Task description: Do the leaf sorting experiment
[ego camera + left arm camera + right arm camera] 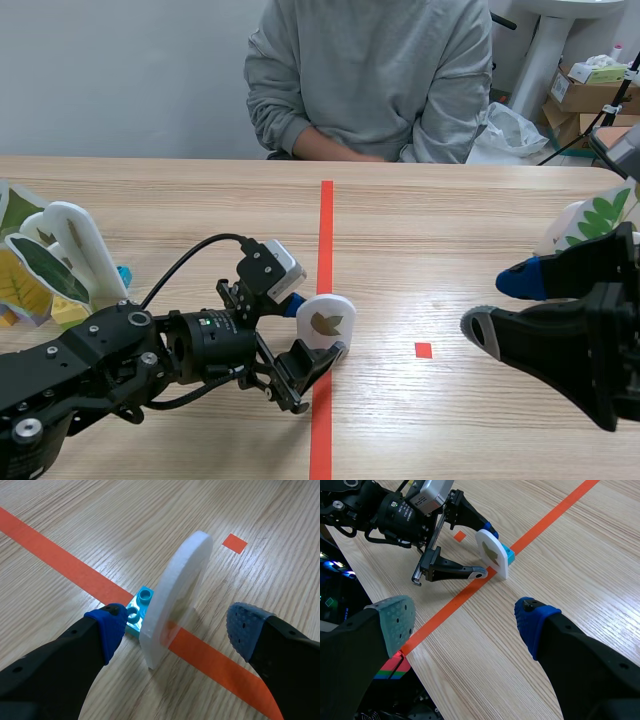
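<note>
A white arched card [325, 325] with a brown leaf picture stands upright on a small blue brick [140, 611], right on the long red tape line. My left gripper [312, 330] is open around it, one finger on each side of the card [175, 600]. The blue pad [111, 626] sits close to the brick, and the other pad [245, 625] is clear of the card's face. My right gripper [500, 305] is open and holds nothing, off to the right above the table. The right wrist view shows the card [492, 555] well ahead of that gripper [465, 615].
Several leaf cards [50, 260] stand in a group at the table's left edge, and another green-leaf card [595, 220] at the right edge. A person in a grey sweater [370, 80] sits across the table. A small red tape square [423, 350] marks the wood right of the line.
</note>
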Tool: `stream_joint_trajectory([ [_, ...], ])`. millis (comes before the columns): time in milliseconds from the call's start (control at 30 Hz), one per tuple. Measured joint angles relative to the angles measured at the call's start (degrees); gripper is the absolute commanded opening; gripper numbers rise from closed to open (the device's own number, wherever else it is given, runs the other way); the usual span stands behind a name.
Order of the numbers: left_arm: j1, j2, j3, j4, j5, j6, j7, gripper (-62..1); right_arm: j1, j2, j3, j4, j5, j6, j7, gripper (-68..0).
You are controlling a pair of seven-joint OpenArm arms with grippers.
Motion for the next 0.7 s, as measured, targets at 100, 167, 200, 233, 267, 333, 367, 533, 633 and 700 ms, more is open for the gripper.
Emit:
stream_joint_trajectory([
  [100,0.00,0.00,0.00,0.00,0.00,0.00,-0.02,-23.9,0.00,0.00,0.00,0.00,0.00,0.00,0.00,-26.4],
  [167,0.00,0.00,0.00,0.00,-0.02,0.00,-0.35,-28.1,0.00,0.00,0.00,0.00,0.00,0.00,0.00,-26.4],
  [200,0.00,0.00,0.00,0.00,-0.02,0.00,-0.55,-29.7,0.00,0.00,0.00,0.00,0.00,0.00,0.00,-26.4],
  [233,0.00,0.00,0.00,0.00,-0.02,0.00,-0.68,-31.0,0.00,0.00,0.00,0.00,0.00,0.00,0.00,-26.4],
  [267,0.00,0.00,0.00,0.00,-0.02,0.00,-0.68,-32.0,0.00,0.00,0.00,0.00,-0.02,0.00,0.02,-26.4],
  [333,0.00,0.00,0.00,0.00,-0.02,0.00,-0.68,-34.5,0.00,0.00,0.00,0.00,-0.02,0.00,0.04,-26.4],
  [367,0.00,0.02,0.00,0.00,-0.02,0.00,-0.68,-36.1,0.00,0.00,0.00,0.00,-0.02,0.00,0.04,-26.4],
  [533,0.00,0.42,0.00,0.00,-0.02,0.00,-0.70,-44.1,0.00,0.00,0.00,0.00,-0.94,0.00,0.68,-26.4],
  [633,0.00,1.18,0.00,0.00,-0.02,-0.02,-1.16,-48.6,0.00,0.00,0.00,0.00,-1.38,0.00,0.68,-26.4],
  [700,0.00,1.77,0.00,0.02,-0.02,0.00,-1.18,-51.9,0.00,0.00,0.00,0.00,-1.38,0.00,0.70,-26.4],
])
